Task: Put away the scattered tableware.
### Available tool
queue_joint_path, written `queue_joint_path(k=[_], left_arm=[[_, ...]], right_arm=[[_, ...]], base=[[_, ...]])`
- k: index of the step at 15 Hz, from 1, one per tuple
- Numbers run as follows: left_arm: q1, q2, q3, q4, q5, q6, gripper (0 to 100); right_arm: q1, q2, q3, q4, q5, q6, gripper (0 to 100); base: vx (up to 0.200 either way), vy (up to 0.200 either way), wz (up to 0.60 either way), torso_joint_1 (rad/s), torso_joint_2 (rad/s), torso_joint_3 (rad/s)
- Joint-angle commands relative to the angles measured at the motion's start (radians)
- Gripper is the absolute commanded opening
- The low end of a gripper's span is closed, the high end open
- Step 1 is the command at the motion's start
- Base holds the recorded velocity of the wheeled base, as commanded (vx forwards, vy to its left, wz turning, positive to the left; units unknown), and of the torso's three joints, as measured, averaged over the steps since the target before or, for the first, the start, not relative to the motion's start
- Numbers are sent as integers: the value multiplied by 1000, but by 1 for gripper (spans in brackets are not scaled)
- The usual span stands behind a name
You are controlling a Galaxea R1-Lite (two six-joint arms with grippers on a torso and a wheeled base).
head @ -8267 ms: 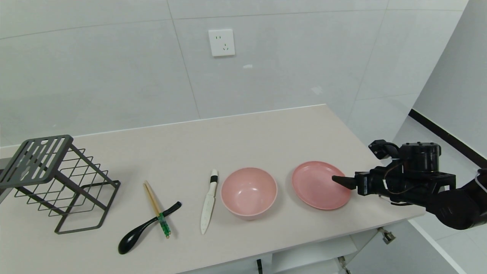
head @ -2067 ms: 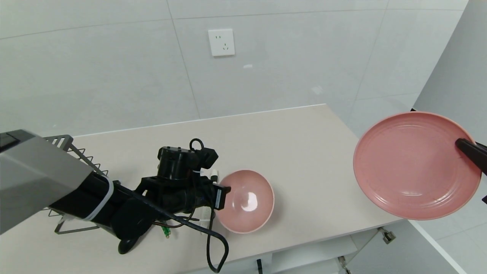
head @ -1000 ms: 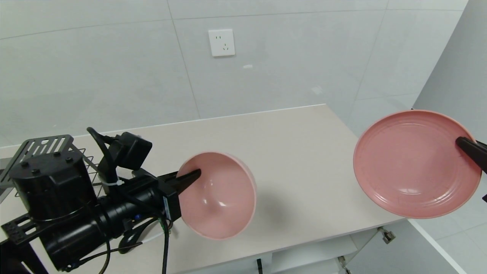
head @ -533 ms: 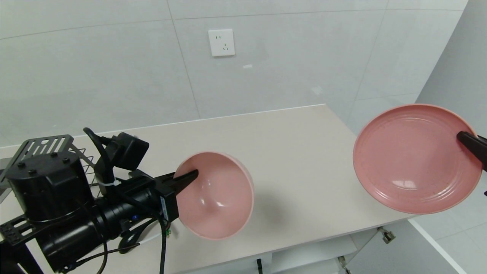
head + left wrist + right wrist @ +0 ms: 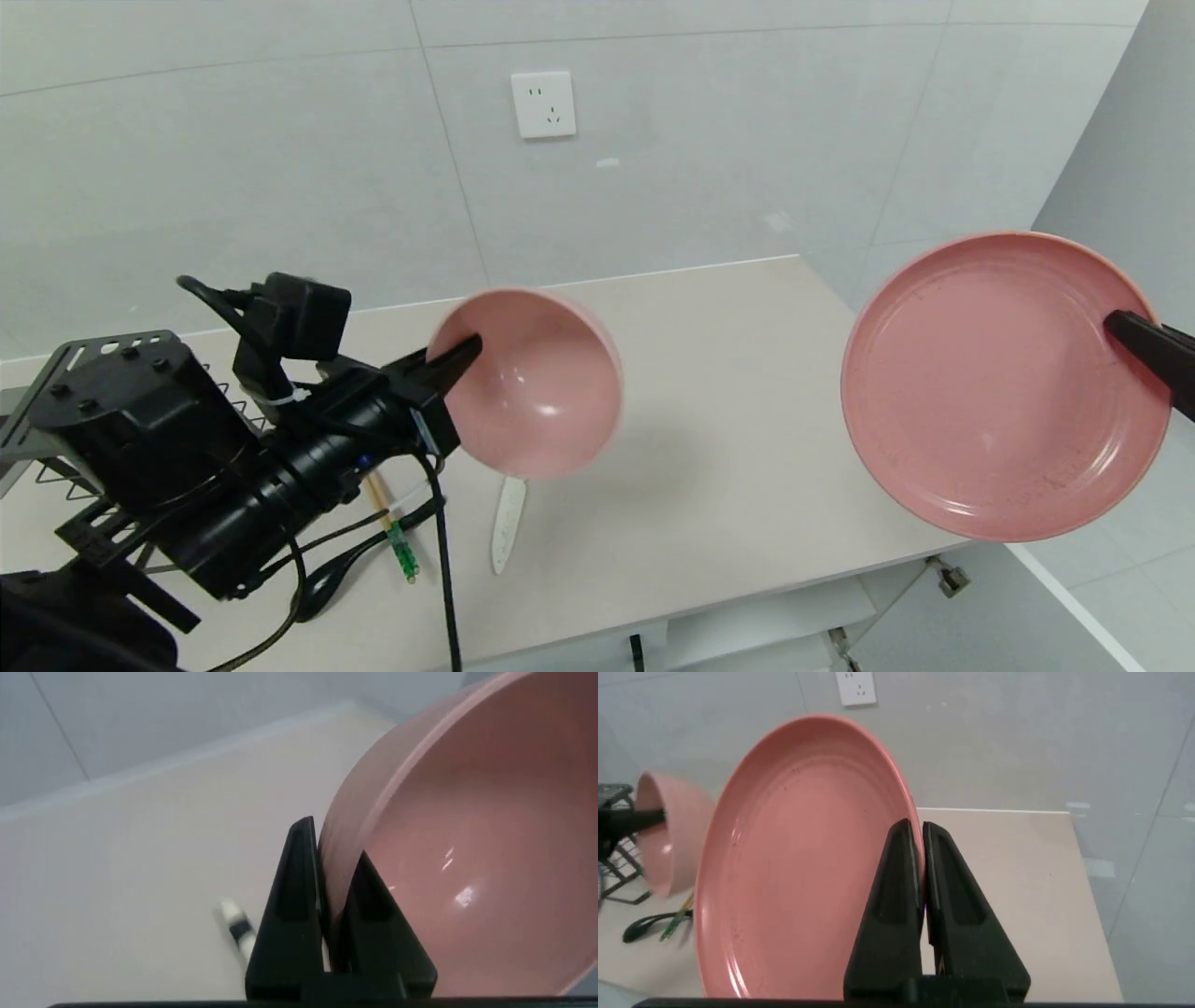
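Note:
My left gripper is shut on the rim of the pink bowl, holding it tilted above the counter; the left wrist view shows its fingers pinching the bowl wall. Off the counter's right end, my right gripper is shut on the edge of the pink plate, which stands nearly upright in the air. The right wrist view has the plate clamped between the fingers. On the counter lie a white knife, chopsticks and a black spoon, partly hidden by my left arm.
A dark wire rack stands at the counter's left, behind my left arm. The beige counter ends at the right under the plate. A tiled wall with a socket runs behind.
My left gripper has raised the bowl and carried it left, partly hiding the knife. The right gripper has lifted the plate off the counter and shifted it rightward.

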Motion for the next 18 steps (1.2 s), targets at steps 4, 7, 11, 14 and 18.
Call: queue_joint_path(k=[4, 7, 11, 14, 18], left_arm=[[-50, 179, -5, -198, 104, 61, 0], [-10, 169, -14, -198, 119, 118, 0], [-14, 34, 44, -198, 119, 118, 0], [-78, -61, 188, -198, 120, 98, 0], [-164, -177, 262, -198, 119, -8, 0]], right_arm=[[3, 20, -11, -1, -1, -7, 0], [5, 41, -33, -34, -1, -10, 0], [5, 149, -23, -207, -1, -101, 0], [9, 259, 35, -301, -1, -138, 0], [15, 261, 46, -301, -1, -142, 0]], base=[[0, 0, 0, 0, 0, 0], [0, 0, 0, 0, 0, 0], [0, 0, 0, 0, 0, 0], [0, 0, 0, 0, 0, 0], [0, 0, 0, 0, 0, 0]])
